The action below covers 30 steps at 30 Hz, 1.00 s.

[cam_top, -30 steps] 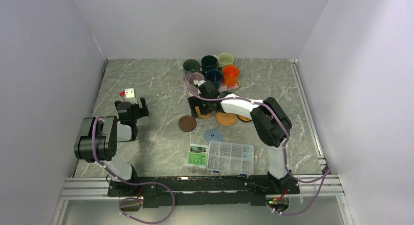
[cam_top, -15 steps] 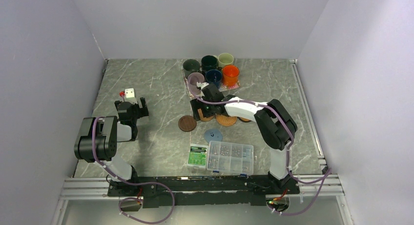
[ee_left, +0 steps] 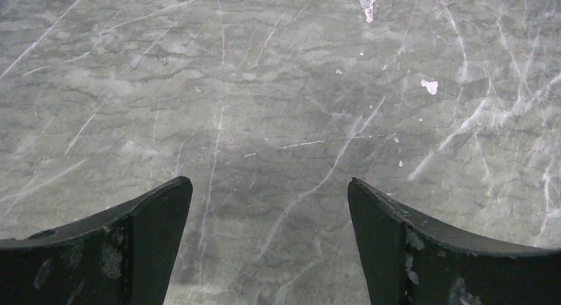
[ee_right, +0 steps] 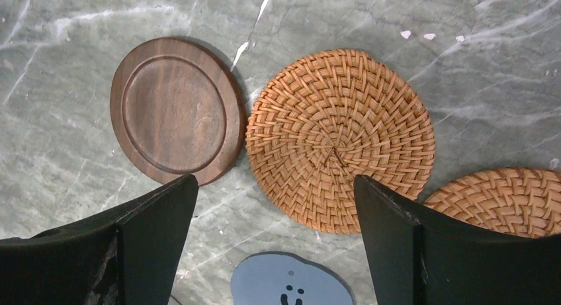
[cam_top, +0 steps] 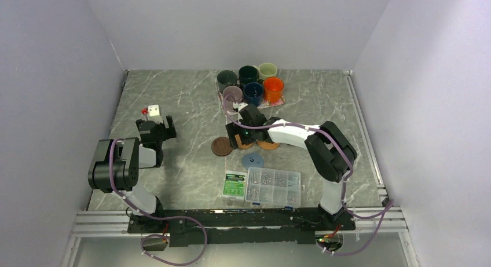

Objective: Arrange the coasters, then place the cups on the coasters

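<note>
**coasters bunched mid-table, cups not yet placed**

we judge the task to be in its early part. the six cups (cam_top: pixel 253 84) stand huddled together at the far edge of the table (cam_top: pixel 173 99), mouths up, and none sits on a coaster. four coasters show, gathered loosely near the middle, not set out in any neat row. the other two we cannot find; they may lie under the arm.

the right gripper (ee_right: pixel 274 245) hangs with its jaws spread wide and holding nothing. it is poised over the woven coaster (ee_right: pixel 341 139). the dark brown coaster (ee_right: pixel 175 110) lies just beside that one on its left, edges nearly touching. a second woven coaster (ee_right: pixel 503 202) peeks in at the right, and the light blue coaster (ee_right: pixel 291 292) lies nearer the arm bases.

the woven coaster lies flat and is round, so it has no long axis and no heading to match. the brown one lies rimmed face up.

the left gripper (ee_left: pixel 270 239) is likewise released, over bare table well apart from the coasters.

what is left, as we read it: spread the coasters out, then carry over all six cups.
</note>
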{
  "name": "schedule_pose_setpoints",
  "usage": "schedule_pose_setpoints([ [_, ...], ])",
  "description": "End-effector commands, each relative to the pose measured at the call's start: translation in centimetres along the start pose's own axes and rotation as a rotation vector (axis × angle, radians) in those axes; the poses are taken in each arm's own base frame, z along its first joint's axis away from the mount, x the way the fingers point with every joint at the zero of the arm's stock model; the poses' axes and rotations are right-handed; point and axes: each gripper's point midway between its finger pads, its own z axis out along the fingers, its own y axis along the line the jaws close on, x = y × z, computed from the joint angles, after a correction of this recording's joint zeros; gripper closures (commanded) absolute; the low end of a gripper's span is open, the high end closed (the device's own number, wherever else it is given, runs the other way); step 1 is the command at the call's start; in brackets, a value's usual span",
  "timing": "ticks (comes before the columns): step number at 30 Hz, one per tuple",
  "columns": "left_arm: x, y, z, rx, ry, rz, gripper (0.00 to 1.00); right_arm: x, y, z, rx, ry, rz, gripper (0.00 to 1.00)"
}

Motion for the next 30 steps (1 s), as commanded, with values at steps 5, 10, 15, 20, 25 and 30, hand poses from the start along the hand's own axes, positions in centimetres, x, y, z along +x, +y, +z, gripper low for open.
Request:
schedule_pose_setpoints([
  [5,-1.2,-0.2,0.2,0.015,-0.048,0.006,0.06,3.6,-0.1,-0.9,0.021,0.095,0.050,0.08],
  [10,-1.2,-0.2,0.2,0.015,-0.048,0.006,0.06,3.3,-0.3,-1.3,0.037,0.075,0.049,0.08],
  [15,-1.2,-0.2,0.2,0.014,-0.049,0.006,0.06,2.7,0.0,-1.3,0.023,0.057,0.039,0.07],
  [20,-1.2,-0.2,0.2,0.015,-0.048,0.006,0.06,1.2,0.8,-1.4,-0.009,0.032,0.010,0.06],
  [25,-1.1,-0.2,0.2,0.015,-0.047,0.006,0.06,-1.5,2.0,-1.9,-0.054,-0.018,-0.022,0.04],
  [30,-1.2,-0.2,0.2,0.014,-0.049,0.006,0.06,-4.9,3.4,-3.6,-0.090,-0.084,-0.046,0.02],
])
